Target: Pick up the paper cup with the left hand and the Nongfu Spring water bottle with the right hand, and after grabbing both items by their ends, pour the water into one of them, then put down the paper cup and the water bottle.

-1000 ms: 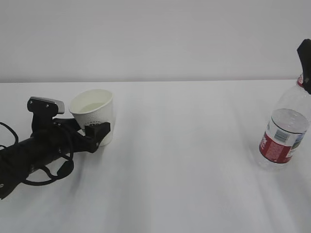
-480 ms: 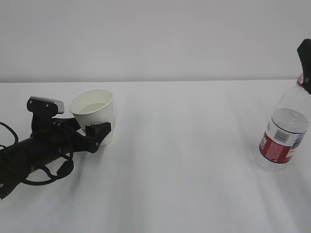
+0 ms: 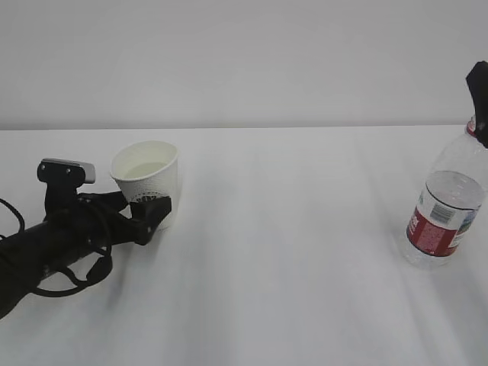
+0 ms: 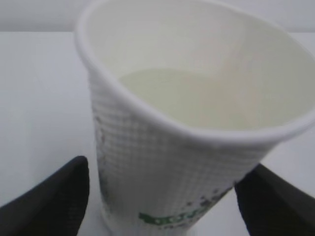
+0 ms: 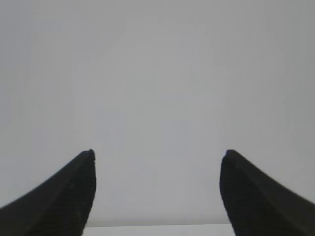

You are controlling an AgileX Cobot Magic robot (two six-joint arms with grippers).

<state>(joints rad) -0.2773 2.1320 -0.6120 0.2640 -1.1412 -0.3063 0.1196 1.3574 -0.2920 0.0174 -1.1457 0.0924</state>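
The cup [image 3: 146, 181] stands on the desk [image 3: 290, 252] at the left, water [image 4: 197, 101] already in it, and the left hand [image 3: 145, 207] sits around its lower part with both fingers spread wide. In the left wrist view there is a gap between each dark finger [image 4: 51, 201] and the cup wall, so nothing is gripped: this looks like the put-down, with the release made.

Over on the right, the bottle [image 3: 448, 206] stands on the desk, uncapped, near the frame edge. The right hand [image 3: 478, 84] hangs just above its neck. Its wrist view shows two fingers well apart with only blank background between them, so it is open and holds nothing.

Now, doing this step well: I'd say the left hand should back straight out along its own line, low and level, keeping both fingers off the wall. The cup is light paper with liquid inside; a brush from one finger could tip or slide it. No lifting until the fingertips are past the cup.

Orientation: the cup's long axis is close to vertical, mouth up, wide rim on top and narrow base on the desk. It appears to lean slightly in the exterior view, though camera angle may account for that. The bottle is upright too, neck up, label band around its lower half.
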